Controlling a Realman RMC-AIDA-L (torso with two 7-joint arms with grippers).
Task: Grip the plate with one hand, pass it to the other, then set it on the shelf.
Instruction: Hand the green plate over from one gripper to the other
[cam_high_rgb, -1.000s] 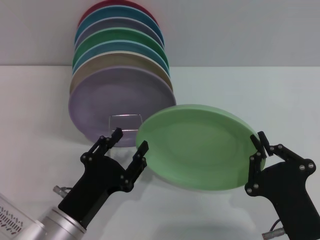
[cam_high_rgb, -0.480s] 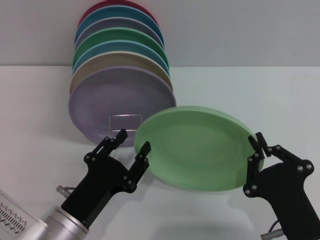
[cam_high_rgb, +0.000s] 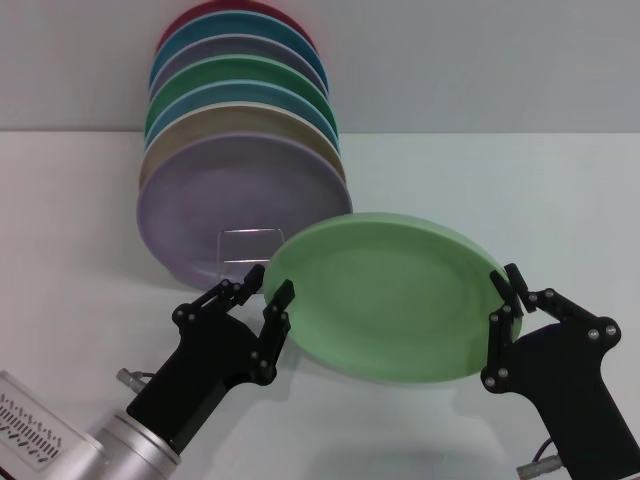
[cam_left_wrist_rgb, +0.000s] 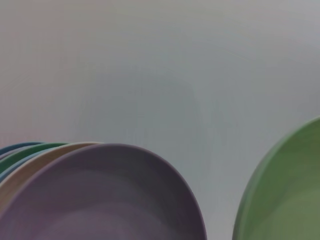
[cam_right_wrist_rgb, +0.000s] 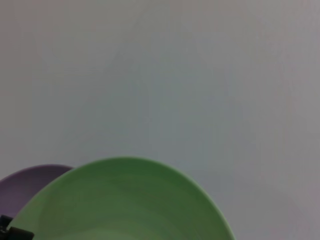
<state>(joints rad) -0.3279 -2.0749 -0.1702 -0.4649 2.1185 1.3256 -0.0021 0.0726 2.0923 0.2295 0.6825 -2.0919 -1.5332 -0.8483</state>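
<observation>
The light-green plate (cam_high_rgb: 388, 295) is held tilted above the white surface (cam_high_rgb: 480, 180), just in front of the lilac plate (cam_high_rgb: 230, 205). Its far edge from the rack is pinched by the right gripper (cam_high_rgb: 512, 296), whose fingers are closed on the rim. Its near edge is straddled by the left gripper (cam_high_rgb: 262, 292), fingers spread apart. The wire rack (cam_high_rgb: 247, 245) is seen behind the plate, loaded with a row of upright coloured plates (cam_high_rgb: 245, 90).

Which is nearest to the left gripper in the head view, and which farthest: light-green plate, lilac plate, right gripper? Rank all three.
From the left gripper:
1. Light-green plate, just beside its fingertips.
2. Lilac plate, behind it, at the front of the rack's stack.
3. Right gripper, across on the plate's far rim.
</observation>
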